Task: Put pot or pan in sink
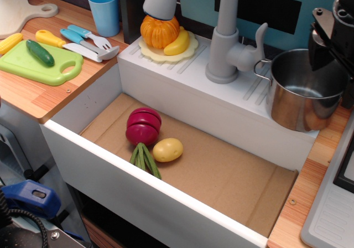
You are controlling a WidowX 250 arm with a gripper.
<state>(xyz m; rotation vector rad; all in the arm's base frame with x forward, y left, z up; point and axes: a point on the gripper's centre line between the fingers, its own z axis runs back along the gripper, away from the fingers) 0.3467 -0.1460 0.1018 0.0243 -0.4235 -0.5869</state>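
The shiny steel pot (298, 96) stands upright and empty on the right end of the white ledge behind the sink basin, with its wire loop handle toward the faucet. The sink (105, 165) is a white basin with a brown cardboard floor. My black gripper (334, 76) is at the right edge of the view, above the pot's right rim and partly cut off. Its fingers (322, 43) look spread apart and hold nothing.
A grey faucet (227, 37) stands just left of the pot. A red onion (143, 125), a yellow potato (167, 149) and green beans (144, 158) lie on the sink floor. A plate with a pumpkin and a banana (166, 35), a blue cup (104, 11) and a green cutting board (38, 62) are to the left.
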